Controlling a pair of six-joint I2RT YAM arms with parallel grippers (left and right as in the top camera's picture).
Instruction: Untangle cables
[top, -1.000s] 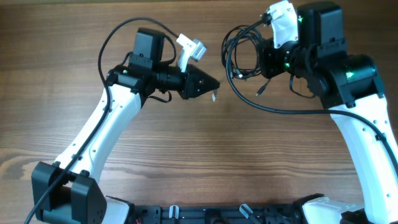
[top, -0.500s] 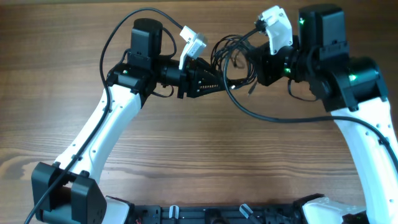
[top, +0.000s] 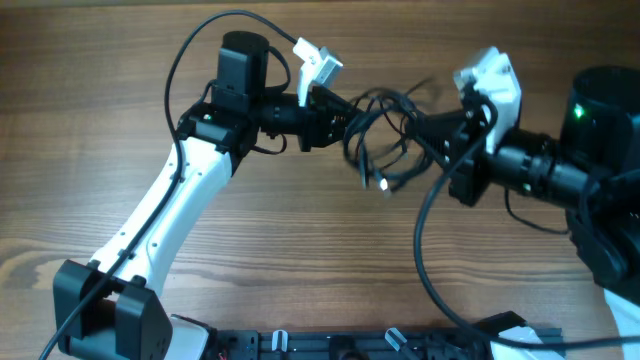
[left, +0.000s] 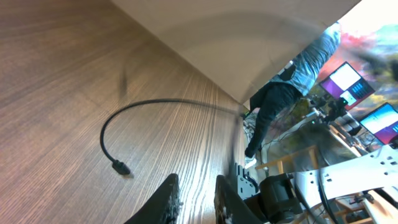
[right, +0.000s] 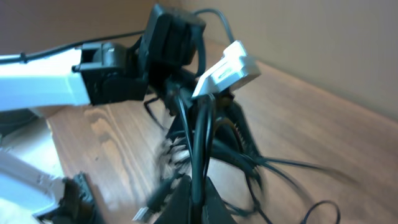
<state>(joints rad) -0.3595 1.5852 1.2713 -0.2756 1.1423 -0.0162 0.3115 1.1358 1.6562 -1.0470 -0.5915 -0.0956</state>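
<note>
The cables (top: 382, 135) hang as a loose tangle of thin black loops above the table, between my two grippers. One plug end (top: 386, 183) dangles below the tangle. My right gripper (top: 427, 127) is shut on a black strand; in the right wrist view the strand (right: 198, 134) rises straight out of the closed gripper (right: 199, 177). My left gripper (top: 338, 113) touches the tangle's left side. In its wrist view the left gripper (left: 196, 176) shows a narrow gap with only wood grain behind. A strand with a plug (left: 121, 167) curves over the table ahead.
A thick black arm cable (top: 422, 250) loops down from the right arm toward the front edge. The black base rail (top: 400, 345) runs along the near side. White camera mounts (top: 318, 62) (top: 492, 78) sit above both wrists. The table edge (left: 186, 56) is close ahead.
The right arm has swung up and toward the front, pulling the tangle out sideways. The left gripper has barely changed its opening and stays at the tangle's left side.
</note>
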